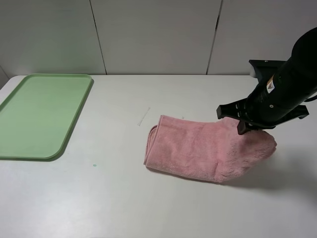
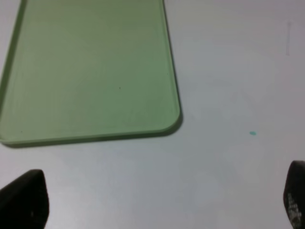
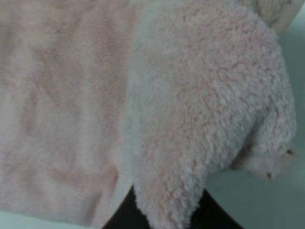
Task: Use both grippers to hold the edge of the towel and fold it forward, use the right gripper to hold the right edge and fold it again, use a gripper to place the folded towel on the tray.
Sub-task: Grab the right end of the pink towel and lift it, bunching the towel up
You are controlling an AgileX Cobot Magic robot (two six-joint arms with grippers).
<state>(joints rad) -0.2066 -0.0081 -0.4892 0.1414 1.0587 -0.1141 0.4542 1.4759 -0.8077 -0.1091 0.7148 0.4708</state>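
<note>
A pink towel (image 1: 198,148) lies on the white table, folded over once, with its right end raised into a hump. My right gripper (image 1: 246,128) is shut on that right edge and holds it a little above the table. In the right wrist view the fluffy towel (image 3: 200,105) fills the picture and drapes over the dark fingers (image 3: 121,220). The green tray (image 1: 42,114) lies at the far left, with nothing on it. My left gripper (image 2: 159,198) is open over bare table near the tray's corner (image 2: 167,124). The left arm does not show in the exterior view.
The white table (image 1: 114,198) runs to a pale panelled wall at the back. A small green speck (image 1: 94,165) and a faint line mark (image 1: 143,117) lie between the tray and the towel.
</note>
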